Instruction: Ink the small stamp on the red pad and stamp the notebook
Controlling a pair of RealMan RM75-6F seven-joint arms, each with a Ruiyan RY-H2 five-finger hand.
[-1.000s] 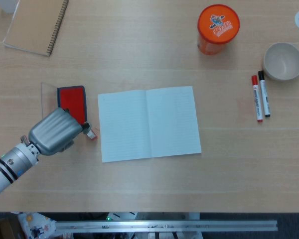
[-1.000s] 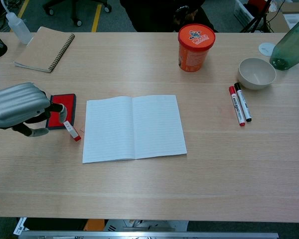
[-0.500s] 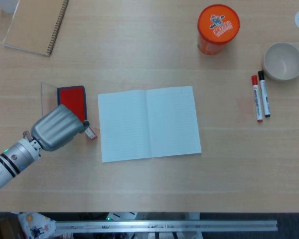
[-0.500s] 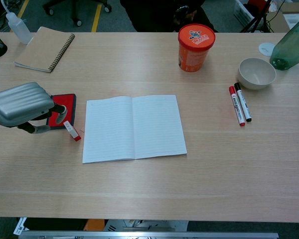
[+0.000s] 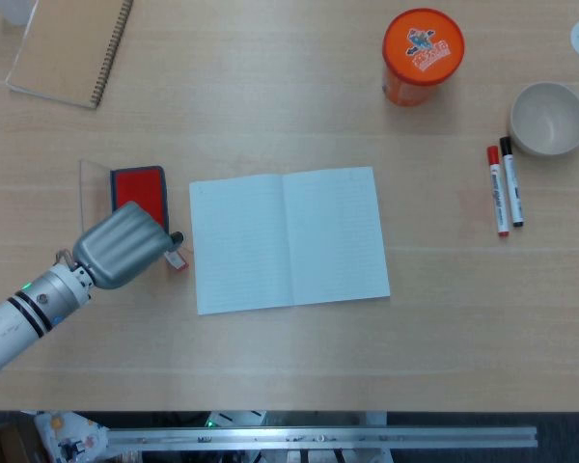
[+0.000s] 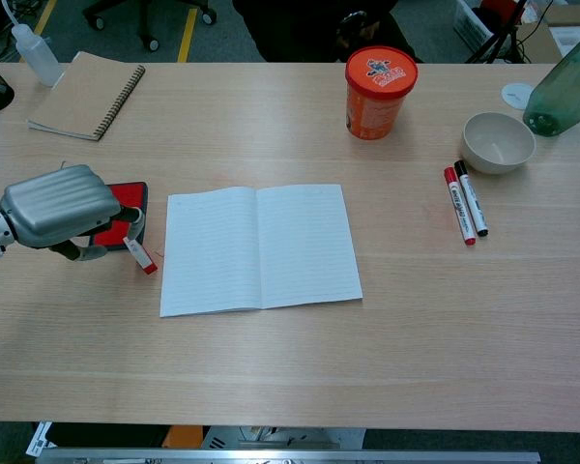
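Observation:
The small stamp, white with a red end, lies on the table between the red ink pad and the open notebook. My left hand hovers over the pad's near end, its fingers curled down just left of the stamp. A fingertip sits right above the stamp, and nothing is visibly pinched. The notebook's pages are blank. No right hand shows in either view.
A spiral notebook lies at the far left. An orange canister, a bowl and two markers stand to the right. A green bottle is at the far right corner, and the pad's clear lid lies just left of the pad.
My left hand has slid right and slightly forward, bringing its fingers up to the stamp. The stamp, pad and notebook have stayed in place.

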